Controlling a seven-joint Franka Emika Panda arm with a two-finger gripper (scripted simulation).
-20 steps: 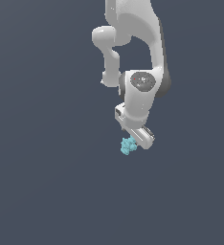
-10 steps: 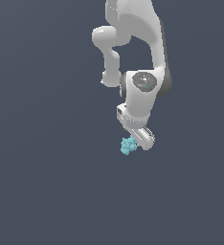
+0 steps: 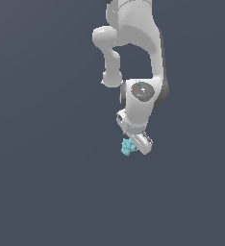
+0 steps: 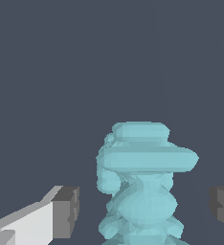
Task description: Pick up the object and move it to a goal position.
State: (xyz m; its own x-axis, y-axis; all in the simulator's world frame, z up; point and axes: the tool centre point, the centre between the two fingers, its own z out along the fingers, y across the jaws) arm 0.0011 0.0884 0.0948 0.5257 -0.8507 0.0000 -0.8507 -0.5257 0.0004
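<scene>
The object [image 3: 128, 147] is a small light-cyan knobbly cluster, lying just at the exterior view's left of the white hand's tip. My gripper [image 3: 135, 144] points down at it. In the wrist view the object [image 4: 142, 162] stands between the two dark finger pads [image 4: 67, 210], with a gap showing on each side. My gripper [image 4: 145, 208] is open and straddles the object without touching it. The object's lower part is cut off by the wrist view's edge.
The white arm [image 3: 133, 43] rises above the hand towards the top of the exterior view. A plain dark grey-blue surface [image 3: 47, 182] fills everything around it. No goal marker or other object shows.
</scene>
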